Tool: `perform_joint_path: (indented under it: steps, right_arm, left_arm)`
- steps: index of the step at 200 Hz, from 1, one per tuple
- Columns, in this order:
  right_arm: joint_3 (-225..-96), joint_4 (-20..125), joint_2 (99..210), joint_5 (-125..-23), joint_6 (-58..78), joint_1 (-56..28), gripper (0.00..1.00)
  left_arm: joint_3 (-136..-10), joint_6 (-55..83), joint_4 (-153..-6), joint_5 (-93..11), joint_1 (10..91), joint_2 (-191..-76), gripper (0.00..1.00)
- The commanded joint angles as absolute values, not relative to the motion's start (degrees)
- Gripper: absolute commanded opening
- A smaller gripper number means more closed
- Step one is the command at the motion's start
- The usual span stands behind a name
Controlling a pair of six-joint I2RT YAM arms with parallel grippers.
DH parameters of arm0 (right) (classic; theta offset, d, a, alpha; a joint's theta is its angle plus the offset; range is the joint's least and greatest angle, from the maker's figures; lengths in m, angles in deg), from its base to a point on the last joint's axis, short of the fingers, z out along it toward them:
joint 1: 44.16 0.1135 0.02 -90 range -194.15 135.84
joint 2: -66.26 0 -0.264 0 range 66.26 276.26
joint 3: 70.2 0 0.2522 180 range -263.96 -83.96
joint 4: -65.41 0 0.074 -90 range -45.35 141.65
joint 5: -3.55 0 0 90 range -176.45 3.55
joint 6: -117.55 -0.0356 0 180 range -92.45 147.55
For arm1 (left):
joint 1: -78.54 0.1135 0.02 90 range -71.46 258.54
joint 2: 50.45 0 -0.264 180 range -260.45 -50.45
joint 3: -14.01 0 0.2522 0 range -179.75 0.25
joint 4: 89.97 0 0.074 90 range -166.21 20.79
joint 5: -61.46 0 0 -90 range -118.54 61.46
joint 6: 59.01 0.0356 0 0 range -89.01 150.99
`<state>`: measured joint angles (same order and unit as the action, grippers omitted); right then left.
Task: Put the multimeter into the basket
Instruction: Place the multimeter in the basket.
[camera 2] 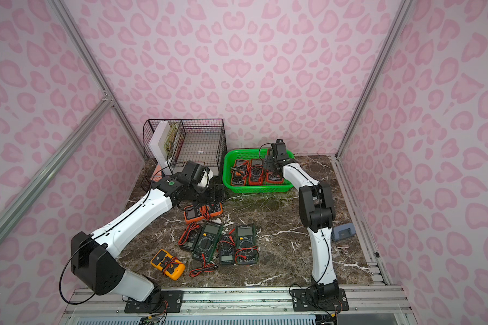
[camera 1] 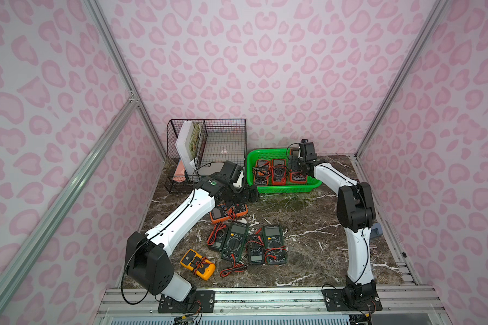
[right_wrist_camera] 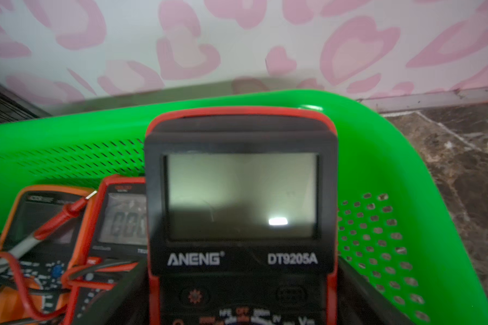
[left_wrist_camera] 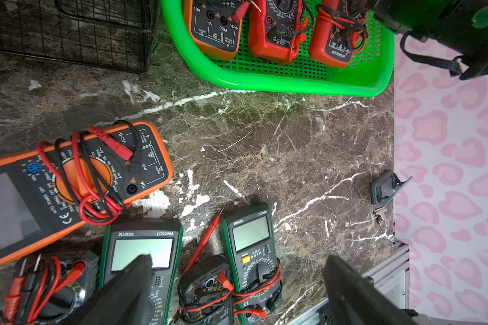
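Observation:
The green basket (camera 1: 288, 190) (right_wrist_camera: 68, 126) stands at the back of the marble table and holds three multimeters side by side. My right gripper (camera 1: 295, 167) (right_wrist_camera: 241, 281) is down inside it, its fingers pressed on both red sides of the rightmost one, a red-cased multimeter (right_wrist_camera: 240, 197) (camera 1: 297, 177). My left gripper (camera 1: 251, 195) (left_wrist_camera: 237, 261) hangs open and empty well above the table, left of the basket. An orange multimeter (camera 1: 228, 212) (left_wrist_camera: 68, 183) wrapped in its leads lies beside it.
Two green multimeters (camera 1: 235, 240) (camera 1: 273, 244), two small black ones (camera 1: 216, 239) (camera 1: 255, 250) and a yellow one (camera 1: 197, 264) lie at the table's front with loose leads. A black wire organiser (camera 1: 209, 146) stands back left. A grey-blue object (camera 1: 376, 230) sits by the right edge.

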<state>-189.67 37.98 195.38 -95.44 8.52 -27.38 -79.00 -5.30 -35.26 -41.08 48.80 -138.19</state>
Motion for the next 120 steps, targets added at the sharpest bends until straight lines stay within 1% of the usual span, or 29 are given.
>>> perform_joint_path:
  steps: [1,18,83,120]
  right_arm:
    - [-190.5,35.5,195.8,-98.1,8.1,-27.5,0.88]
    - [-190.7,33.9,196.1,-98.5,7.4,-27.5,0.99]
    - [-194.5,30.4,196.3,-95.5,6.1,-27.6,0.99]
    - [-193.4,30.8,192.4,-93.0,4.3,-27.4,0.99]
  left_arm:
    - [-79.3,-5.7,-35.2,-41.4,48.8,-138.7,0.99]
    - [-79.3,-5.8,-35.5,-41.6,48.8,-138.9,0.99]
    - [-79.3,-6.1,-36.2,-42.4,48.8,-139.3,0.99]
    - [-79.2,-6.1,-36.5,-42.1,48.8,-138.9,0.99]
